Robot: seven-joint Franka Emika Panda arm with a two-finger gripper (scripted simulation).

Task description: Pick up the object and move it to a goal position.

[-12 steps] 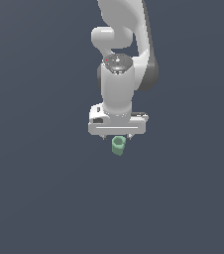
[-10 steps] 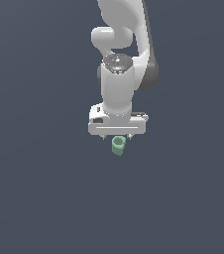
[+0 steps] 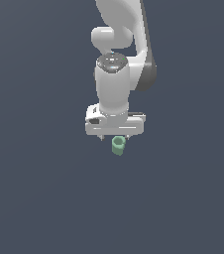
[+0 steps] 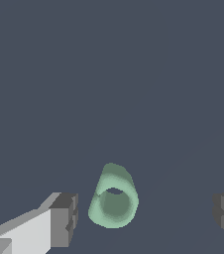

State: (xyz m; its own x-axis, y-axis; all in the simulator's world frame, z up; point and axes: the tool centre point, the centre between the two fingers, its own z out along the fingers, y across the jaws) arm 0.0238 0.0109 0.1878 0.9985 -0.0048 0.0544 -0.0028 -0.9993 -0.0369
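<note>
Object: a small pale mint-green hollow cylinder [image 4: 114, 197], short like a bit of tube, sits right under the tool and between its fingers, nearer one than the other, touching neither.
Object's pose: in the wrist view its open bore faces the camera, tilted a little; whether it stands or lies I cannot tell.
Tool: the arm's white gripper with dark grey pads [image 3: 115, 136] is spread wide, far wider than the tube, holding nothing.
Change: compared with half a second ago, hardly any; the arm has shifted a little to the left in the outside view, and the tube sits in the same place.
Meaning: I would say the approach is still going on above the tube and the close has not begun; lift and carry are not yet done.
Surroundings: only a plain dark blue-grey ground [image 3: 39, 198].
Obstacles: none visible; no goal marker shows either.
</note>
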